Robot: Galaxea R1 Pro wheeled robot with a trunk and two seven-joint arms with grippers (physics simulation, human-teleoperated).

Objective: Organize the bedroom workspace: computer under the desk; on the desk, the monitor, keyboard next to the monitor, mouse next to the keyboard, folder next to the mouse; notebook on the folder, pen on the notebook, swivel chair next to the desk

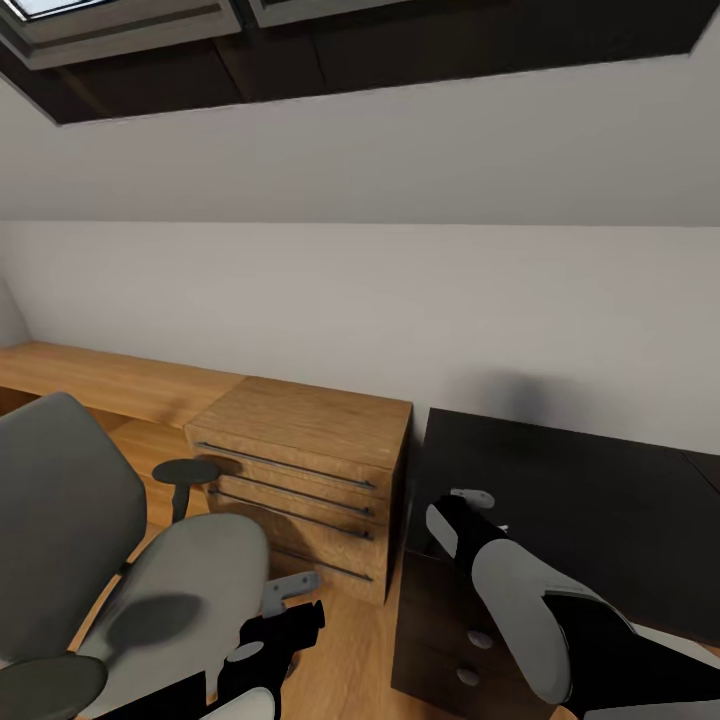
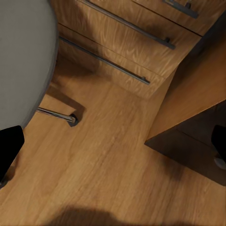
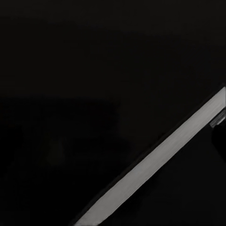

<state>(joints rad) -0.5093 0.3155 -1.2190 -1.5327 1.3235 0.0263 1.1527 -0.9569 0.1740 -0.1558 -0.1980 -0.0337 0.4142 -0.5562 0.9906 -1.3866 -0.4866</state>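
Swivel chair (image 1: 150, 590), grey with black armrests, stands at the lower left of the head view on the wood plank floor (image 2: 113, 169), its seat just beside the left arm's fingers (image 1: 290, 590). Those fingers are a grey tip on a black body pointing toward the wooden drawer chest (image 1: 300, 480); whether they are parted or closed I cannot tell, and nothing is seen between them. In the left wrist view the chair's grey seat edge (image 2: 23, 61) and a chrome leg with a caster (image 2: 59, 115) lie over the floor, with the chest's drawer fronts and long dark handles beyond.

The right arm (image 1: 530, 600), grey and black, reaches over the black desk (image 1: 600, 520) to the chest's right. Its fingers' state cannot be told; the right wrist view is nearly all black, crossed by a pale diagonal strip.

The desk's glossy top is bare where visible, and round silver knobs (image 1: 480, 640) show on its drawer unit below. Behind stands the grey wall under a sloped ceiling with dark-framed skylights (image 1: 130, 20).
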